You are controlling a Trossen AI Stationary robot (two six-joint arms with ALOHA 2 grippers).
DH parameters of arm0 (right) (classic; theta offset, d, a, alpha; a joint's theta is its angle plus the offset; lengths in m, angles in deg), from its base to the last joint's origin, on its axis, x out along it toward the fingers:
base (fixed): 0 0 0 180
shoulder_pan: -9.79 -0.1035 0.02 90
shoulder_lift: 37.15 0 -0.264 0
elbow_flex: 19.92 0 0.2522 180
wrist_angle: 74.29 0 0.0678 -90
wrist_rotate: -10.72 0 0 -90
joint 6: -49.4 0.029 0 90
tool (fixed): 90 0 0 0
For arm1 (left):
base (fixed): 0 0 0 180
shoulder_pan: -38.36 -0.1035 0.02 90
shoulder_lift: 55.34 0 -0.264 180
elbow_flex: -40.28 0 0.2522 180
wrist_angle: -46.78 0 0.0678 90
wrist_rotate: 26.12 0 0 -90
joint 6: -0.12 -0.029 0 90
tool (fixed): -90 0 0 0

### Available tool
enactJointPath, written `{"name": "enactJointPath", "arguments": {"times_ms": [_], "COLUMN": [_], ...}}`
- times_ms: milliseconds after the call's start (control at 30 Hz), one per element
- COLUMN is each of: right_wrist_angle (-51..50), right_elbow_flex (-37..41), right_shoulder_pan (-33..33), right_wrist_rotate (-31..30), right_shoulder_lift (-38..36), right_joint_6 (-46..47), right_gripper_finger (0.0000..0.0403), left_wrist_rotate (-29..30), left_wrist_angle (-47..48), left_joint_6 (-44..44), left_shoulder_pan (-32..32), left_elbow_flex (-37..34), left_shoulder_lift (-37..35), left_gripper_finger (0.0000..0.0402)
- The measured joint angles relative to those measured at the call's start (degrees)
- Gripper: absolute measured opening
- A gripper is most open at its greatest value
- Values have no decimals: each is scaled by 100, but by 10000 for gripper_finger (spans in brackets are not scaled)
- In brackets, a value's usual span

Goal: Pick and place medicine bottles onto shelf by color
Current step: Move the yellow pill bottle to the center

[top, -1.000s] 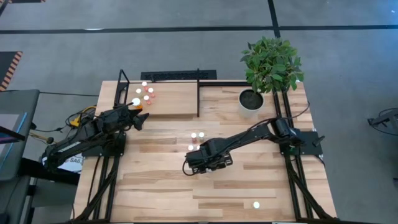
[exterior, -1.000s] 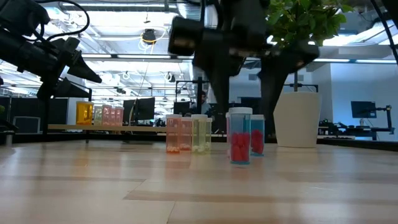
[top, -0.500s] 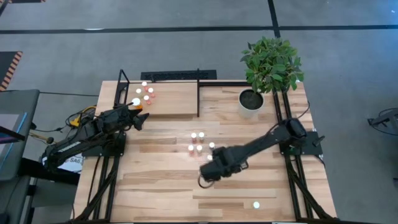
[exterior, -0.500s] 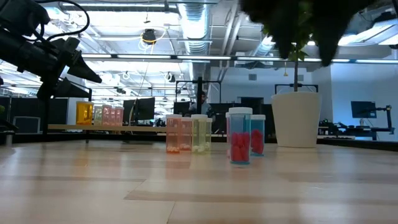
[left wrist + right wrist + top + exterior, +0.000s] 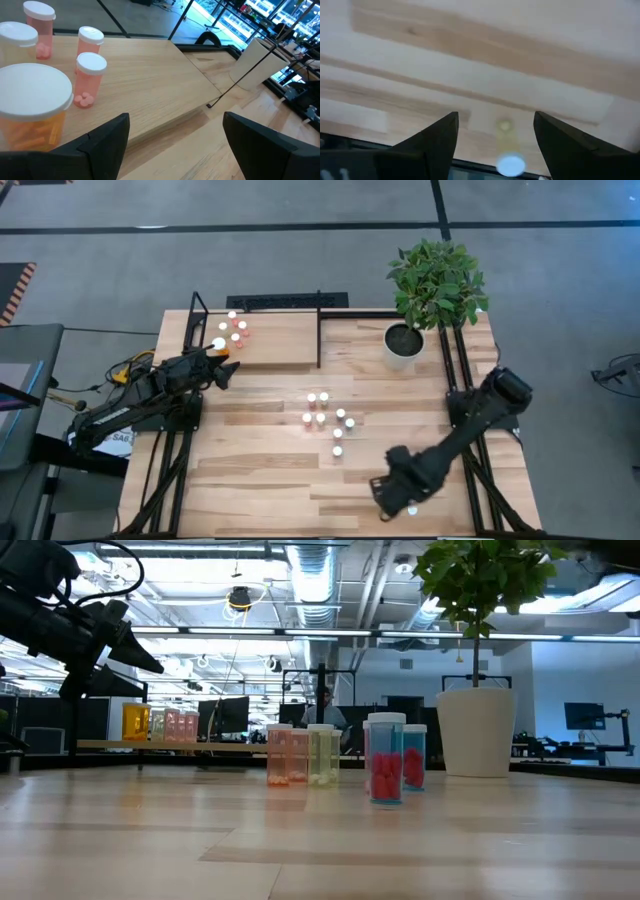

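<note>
Now swung forward, right pincer [image 5: 392, 502] open, above lone bottle [image 5: 411, 509]

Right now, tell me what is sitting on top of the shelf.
On the shelf, near its left end, stand a few white-capped medicine bottles: pinkish ones and a larger orange one. The left gripper hovers open beside them. The high view shows little of their sides, so exact contents stay unclear.

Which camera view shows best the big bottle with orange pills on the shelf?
The left wrist view: the big bottle stands close, white cap and orange pills clear. The high view shows its cap as a bright dot and a bit of its orange body. The low view shows it far off; the right wrist view misses it.
</note>
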Motion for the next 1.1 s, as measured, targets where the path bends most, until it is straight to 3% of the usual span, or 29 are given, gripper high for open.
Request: {"name": "enactJointPath", "arguments": {"times_ms": [200, 467, 867, 1100], "right_wrist_angle": [634, 1210, 1404, 1520], "right_elbow_flex": [525, 520, 517, 517], "right_shoulder_pan": [-523, -723, -786, -786], "right_wrist_rotate": [114, 587, 573, 549], "right_shoulder_lift": [-90, 324, 391, 391], "right_joint_6": [712, 692, 678, 672], "right_gripper_finger": [282, 282, 280, 238], "left_wrist_rotate": [-1, -2, -1, 0], "left_wrist_angle": [-1, -2, -1, 0], "left_joint_6": [2, 2, 1, 2], "left_shoulder_pan": [0, 0, 1, 0], "left_elbow_flex": [0, 0, 0, 0], "left_shoulder_lift": [0, 0, 0, 0], "left_gripper_finger": [309, 309, 309, 309]}}
